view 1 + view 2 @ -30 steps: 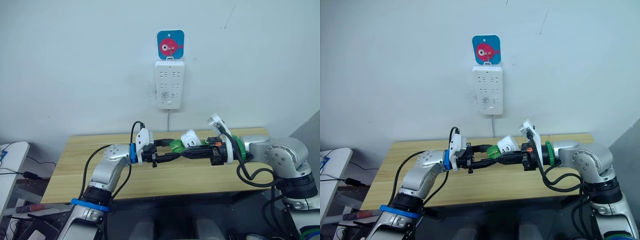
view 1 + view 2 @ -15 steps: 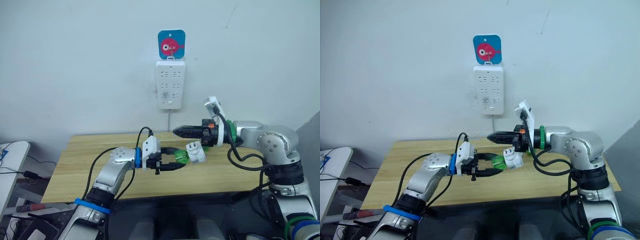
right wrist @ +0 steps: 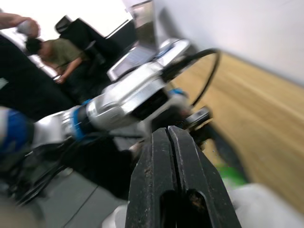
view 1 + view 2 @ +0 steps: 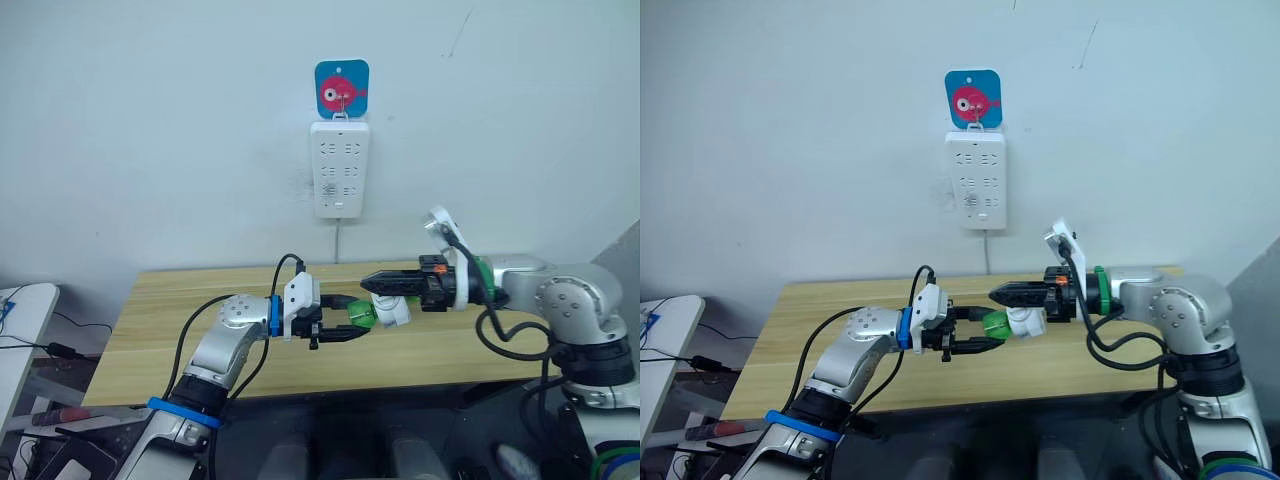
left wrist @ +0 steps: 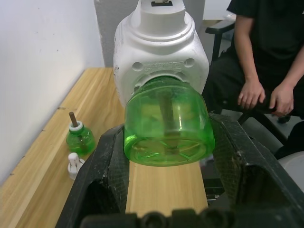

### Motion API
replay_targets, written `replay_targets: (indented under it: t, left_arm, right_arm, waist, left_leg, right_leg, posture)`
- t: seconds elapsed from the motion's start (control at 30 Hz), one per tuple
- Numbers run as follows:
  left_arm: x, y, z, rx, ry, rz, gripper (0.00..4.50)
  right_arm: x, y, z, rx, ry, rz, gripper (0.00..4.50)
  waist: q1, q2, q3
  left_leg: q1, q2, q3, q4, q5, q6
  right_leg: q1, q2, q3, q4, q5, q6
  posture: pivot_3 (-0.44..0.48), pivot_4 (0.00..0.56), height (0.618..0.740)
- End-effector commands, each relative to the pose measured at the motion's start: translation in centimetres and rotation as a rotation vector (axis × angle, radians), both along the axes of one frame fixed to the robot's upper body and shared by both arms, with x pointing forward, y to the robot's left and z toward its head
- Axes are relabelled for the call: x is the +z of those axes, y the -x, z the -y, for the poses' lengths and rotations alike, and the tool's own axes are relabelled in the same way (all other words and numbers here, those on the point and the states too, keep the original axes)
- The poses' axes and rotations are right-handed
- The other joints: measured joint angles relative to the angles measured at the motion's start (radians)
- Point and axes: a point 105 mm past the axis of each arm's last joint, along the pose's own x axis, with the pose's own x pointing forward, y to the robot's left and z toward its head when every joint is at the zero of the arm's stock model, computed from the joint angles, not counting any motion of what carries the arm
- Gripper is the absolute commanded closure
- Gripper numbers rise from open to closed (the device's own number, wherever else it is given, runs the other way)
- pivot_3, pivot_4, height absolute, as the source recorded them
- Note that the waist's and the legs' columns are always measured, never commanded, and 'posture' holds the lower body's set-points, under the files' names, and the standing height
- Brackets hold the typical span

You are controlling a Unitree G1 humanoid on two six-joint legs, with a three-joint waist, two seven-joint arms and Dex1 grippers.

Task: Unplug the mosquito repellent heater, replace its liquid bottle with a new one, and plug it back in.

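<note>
I have the heater (image 5: pixel 161 45) in mid-air over the worktop (image 4: pixel 200 320), its green bottle (image 5: pixel 166 126) clamped in my left fingers (image 5: pixel 107 166). My right fingers (image 3: pixel 168 156) are pressed together, empty, just above it. Next, I judge: grip the heater and unscrew.

The heater (image 4: pixel 392 310) hung above the tabletop (image 4: pixel 150 330), between the left gripper (image 4: pixel 345 320) and right gripper (image 4: pixel 368 281). Behind, the power strip (image 4: pixel 340 168) sat on the wall.
</note>
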Motion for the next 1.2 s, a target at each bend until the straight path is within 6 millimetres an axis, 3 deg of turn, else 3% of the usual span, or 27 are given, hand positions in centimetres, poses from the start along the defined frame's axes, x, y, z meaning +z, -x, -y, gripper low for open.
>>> replay_targets:
  t: [0.03,0.17,0.33,0.57,1.07,1.2]
  left_arm:
    - [1.2,-0.3,-0.2,0.002,0.027,0.041,2.26]
    - [1.3,-0.2,0.1,-0.009,0.036,0.041,2.26]
    - [1.4,0.0,0.3,-0.019,0.04,0.036,2.26]
    - [1.4,0.2,0.1,-0.02,0.04,0.036,2.26]
    - [1.5,0.0,0.0,-0.021,0.049,0.034,2.26]
    - [2.2,0.2,0.2,-0.042,0.089,0.029,2.26]
  right_arm:
    - [0.6,0.9,0.1,0.037,-0.011,0.022,4.47]
    - [-2.4,-2.6,0.0,-0.148,0.114,0.091,4.47]
    - [-2.7,-5.0,-0.7,-0.235,0.134,0.15,4.47]
    - [-2.7,-6.0,-0.7,-0.28,0.144,0.177,4.47]
    - [-3.3,-6.2,0.4,-0.317,0.177,0.181,4.47]
    - [-4.9,-7.8,1.5,-0.411,0.229,0.201,4.47]
  waist:
    - [0.0,0.0,0.0]
    - [-0.001,0.0,0.0]
    - [-0.003,0.0,0.0]
    - [0.001,-0.001,0.0]
    - [-0.002,-0.001,0.001]
    - [-0.002,-0.001,0.001]
  left_leg:
    - [0.0,0.0,0.0,0.0,0.0,0.0]
    - [0.0,0.0,0.0,0.0,0.0,0.0]
    - [0.0,0.0,0.0,0.0,0.0,0.0]
    - [0.0,0.0,0.0,0.0,0.0,0.0]
    - [0.0,0.0,0.0,-0.001,0.0,0.0]
    - [0.0,0.0,0.0,0.0,0.0,0.0]
  right_leg:
    - [0.0,0.0,0.0,0.0,0.0,0.0]
    - [0.0,0.0,0.0,0.0,0.0,0.0]
    - [-0.001,0.001,0.0,0.0,0.0,0.0]
    - [0.0,0.0,0.0,0.0,0.0,0.0]
    - [0.0,0.0,0.0,0.0,0.0,0.0]
    - [0.0,0.0,0.0,0.0,0.0,0.0]
  posture:
    - [-0.058,0.111,0.74]
    - [-0.058,0.113,0.74]
    - [-0.054,0.115,0.74]
    - [-0.05,0.12,0.74]
    - [-0.064,0.125,0.74]
    - [-0.064,0.123,0.74]
